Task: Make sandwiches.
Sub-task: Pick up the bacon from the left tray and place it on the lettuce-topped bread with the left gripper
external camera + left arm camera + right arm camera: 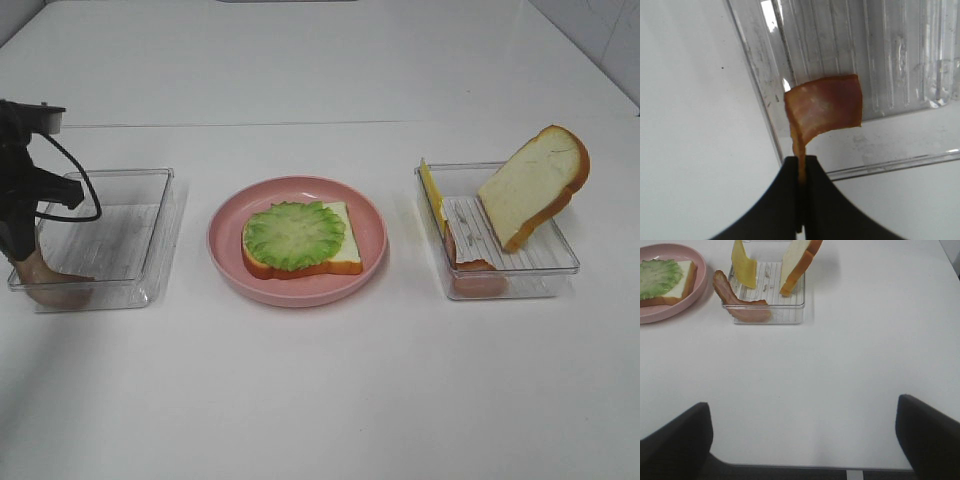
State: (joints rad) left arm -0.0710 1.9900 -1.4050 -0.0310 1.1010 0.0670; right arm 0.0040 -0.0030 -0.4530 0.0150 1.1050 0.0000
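Note:
My left gripper (803, 161) is shut on the upper end of a reddish-brown meat strip (826, 106), which hangs down in the corner of the clear left tray (900, 55). In the high view, the left gripper (21, 250) holds the meat strip (48, 287) at the front left corner of the left tray (150, 215). On the pink plate (300, 293) lies a bread slice (345, 258) topped with green lettuce (295, 234). My right gripper (802, 437) stands open over bare table, well short of the right tray (790, 315).
The right tray (560, 262) holds a bread slice (530, 185) leaning upright, a yellow cheese slice (431, 193) standing at its left wall, and another meat strip (480, 283) at its front. In the right wrist view, the pink plate (699, 282) lies beside that tray.

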